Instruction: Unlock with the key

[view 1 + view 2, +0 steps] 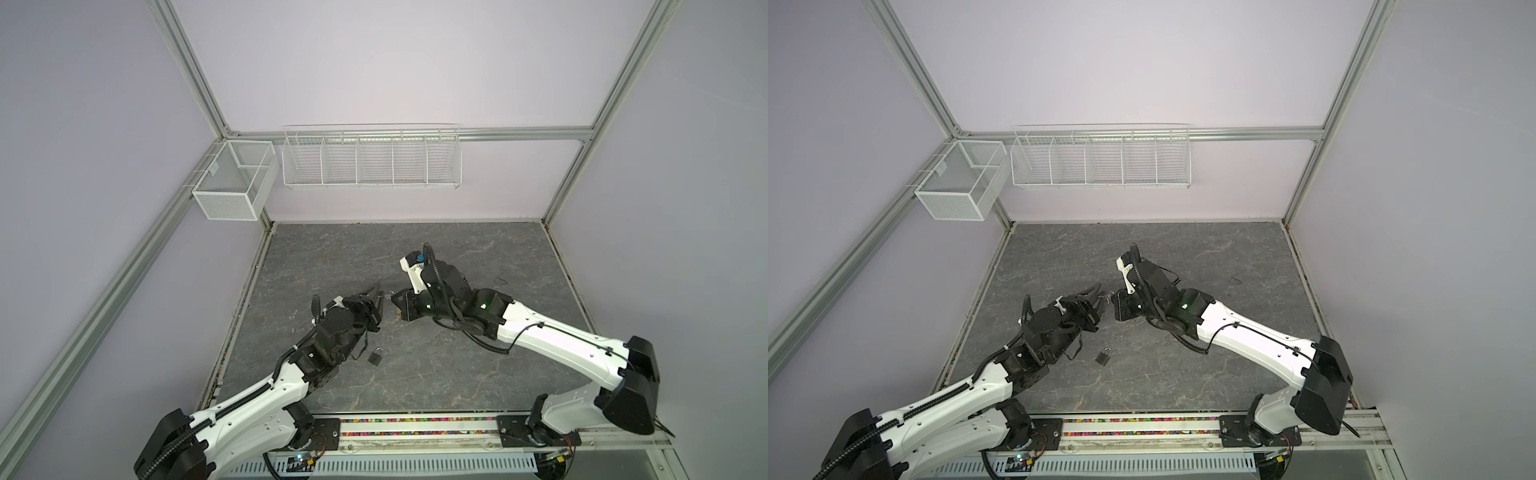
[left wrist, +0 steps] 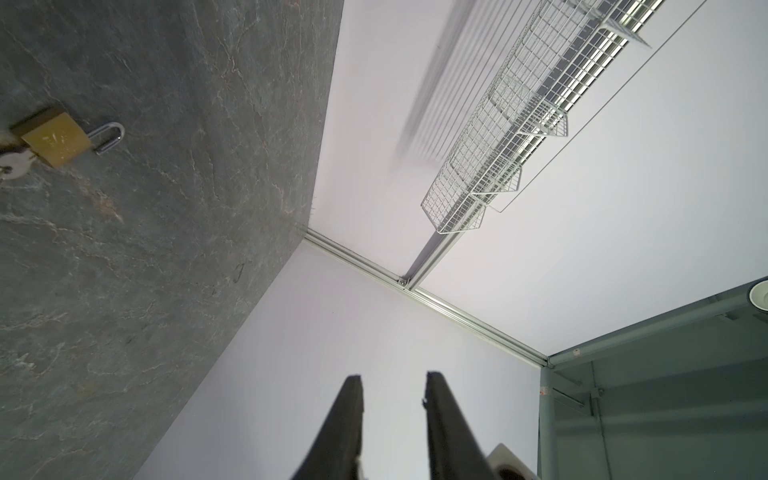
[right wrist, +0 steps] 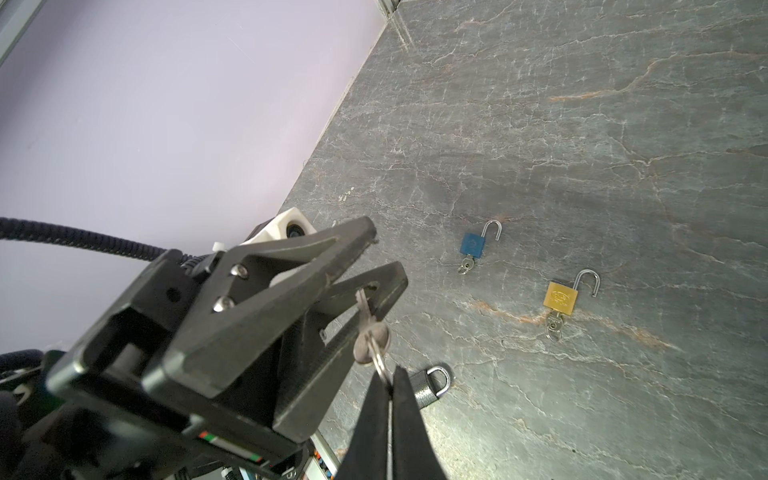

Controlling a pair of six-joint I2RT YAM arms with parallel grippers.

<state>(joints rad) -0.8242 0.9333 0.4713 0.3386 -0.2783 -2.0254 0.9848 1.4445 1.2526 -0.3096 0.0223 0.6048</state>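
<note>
**Key Hangs Between Two Pincers: Handover on a Knife Edge**

The right pincer [image 3: 389, 376] is clenched on the key ring [image 3: 380, 361], and the silver key [image 3: 371, 332] stands off that ring in mid-air with its blade aimed at the left pincer [image 3: 386, 251]. The left pincer's jaws stand apart, and the left wrist view shows only bare wall in the gap. The blade tip lies against one finger [image 3: 390, 286], though I cannot tell whether it sits between the two.

On the desk [image 1: 457, 374] the dark grey padlock [image 1: 376, 356] lies beside the left arm, apart from both pincers, and its shackle looks closed. The blue padlock [image 3: 473, 244] and the brass padlock [image 3: 561, 298] lie with shackles sprung and keys in them.

Here is the danger. The key likely pivots freely on its ring, so a closing jaw could knock the blade aside and clamp on nothing. If the right pincer lets go too soon, the key drops to the desk. If the left grabs the blade too far along, too little metal is left free for the keyhole.
</note>
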